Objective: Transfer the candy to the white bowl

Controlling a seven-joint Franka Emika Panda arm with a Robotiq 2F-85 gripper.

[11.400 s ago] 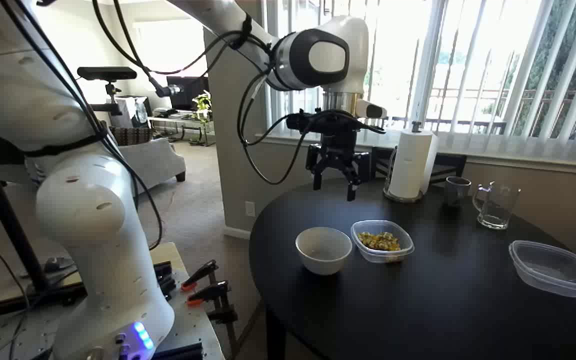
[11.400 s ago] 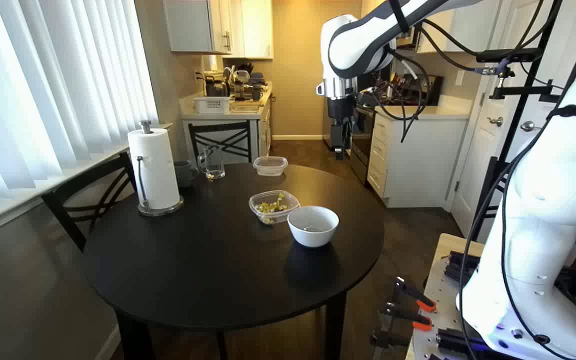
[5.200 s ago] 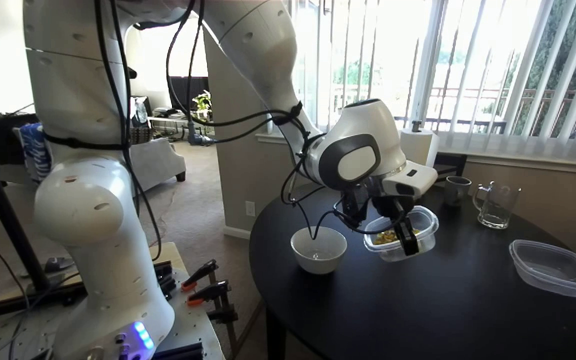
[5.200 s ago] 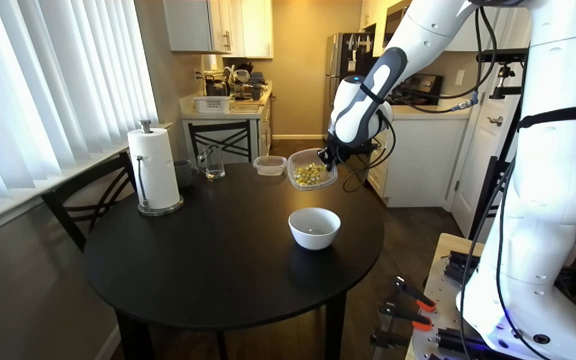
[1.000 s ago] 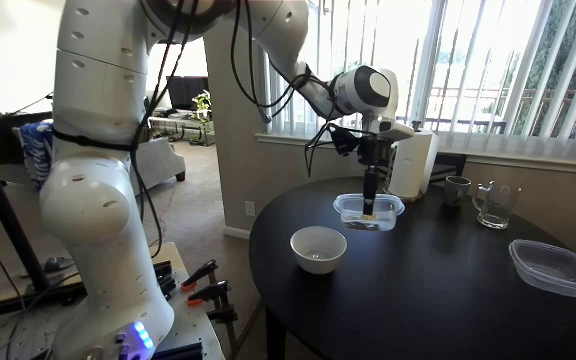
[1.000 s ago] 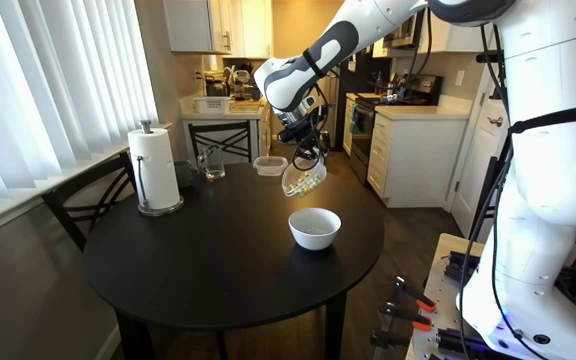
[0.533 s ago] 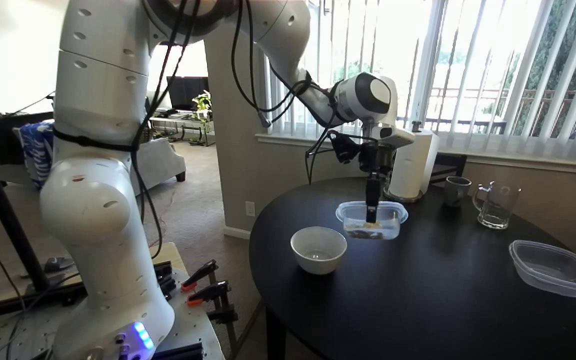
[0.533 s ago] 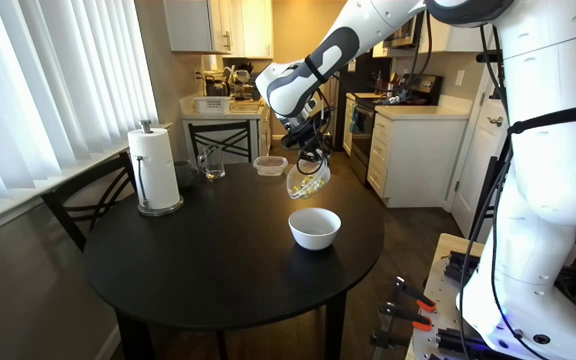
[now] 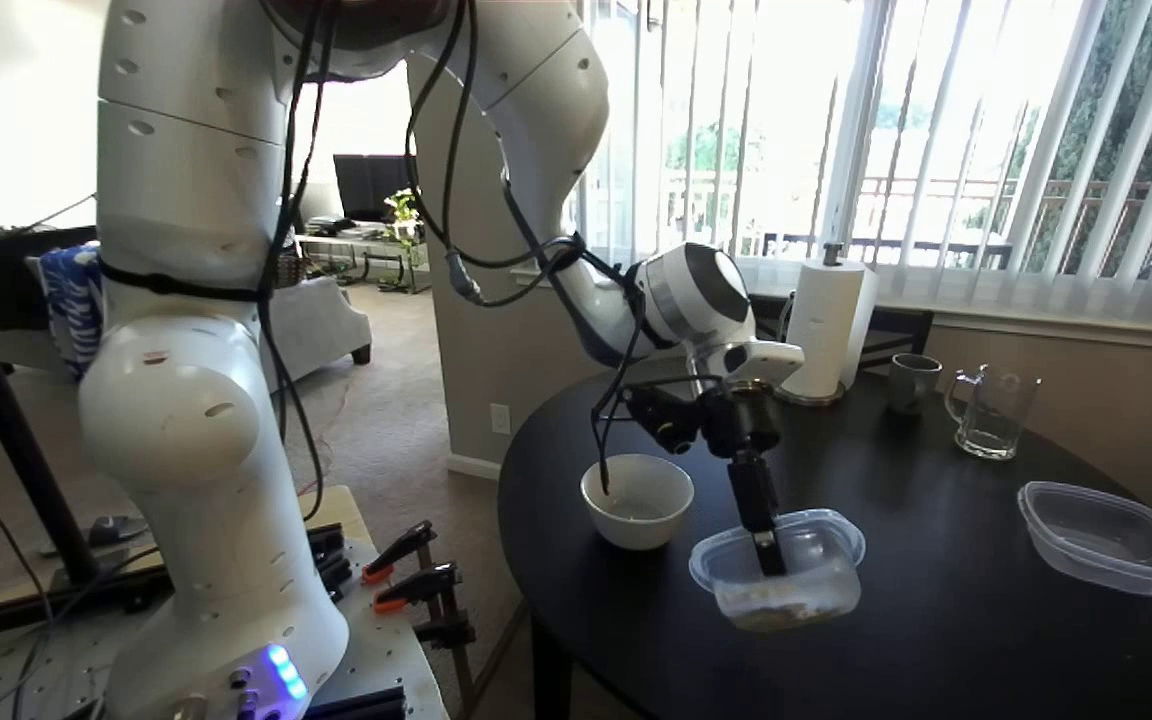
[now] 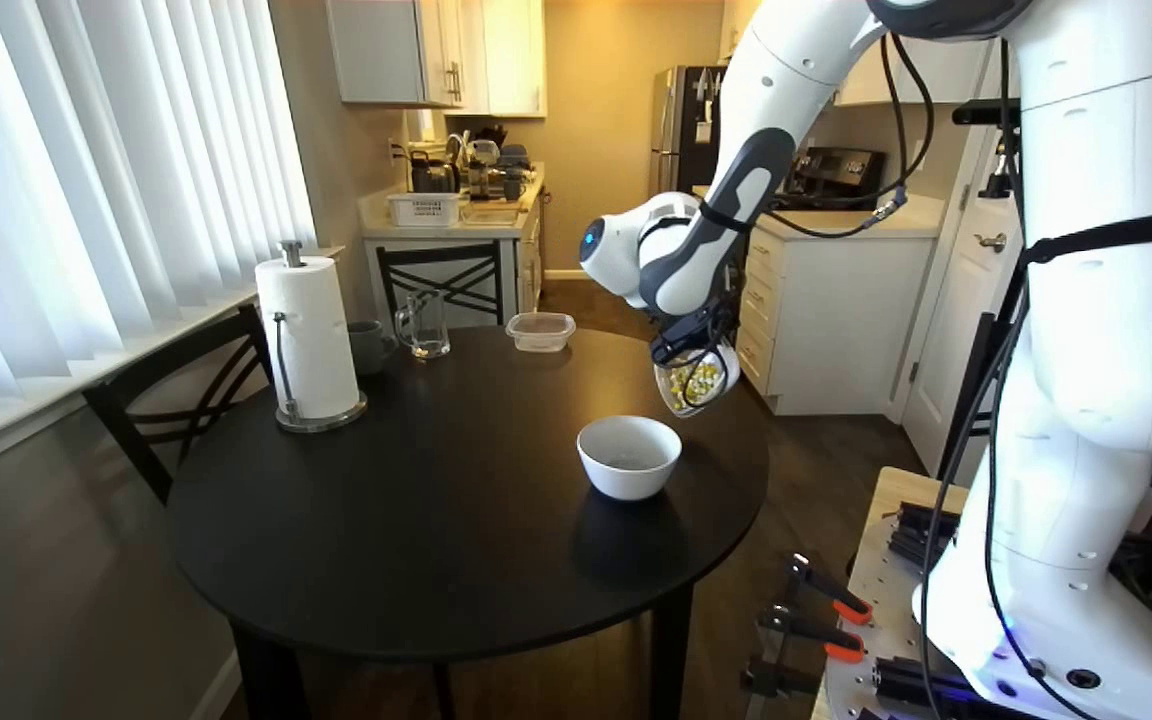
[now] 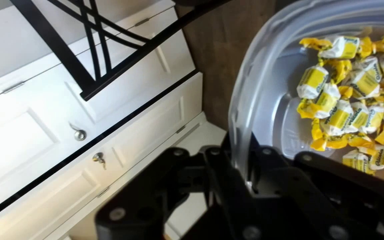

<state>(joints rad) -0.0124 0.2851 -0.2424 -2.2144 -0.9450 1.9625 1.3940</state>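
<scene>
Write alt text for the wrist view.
The black end effector pinches a clear plastic container by its rim, with candies in yellow-and-white wrappers lying inside. The container runs off the right edge of the frame; white doors fill much of the left.

The wrist view's right edge cuts off the candy and clear container.

Table: round, black top.
Window: beside table; daylight strong through white vertical blinds.
Chair A: black, between table and window.
Chair B: black, table's cabinet side.
Cabinets: white, beyond table.
End wall: tan, beyond table.
Floor: dark brown beside table.
Carpet: pale; grey sofa on it, well apart from table.
Doors: white, panelled, across floor from table.
</scene>
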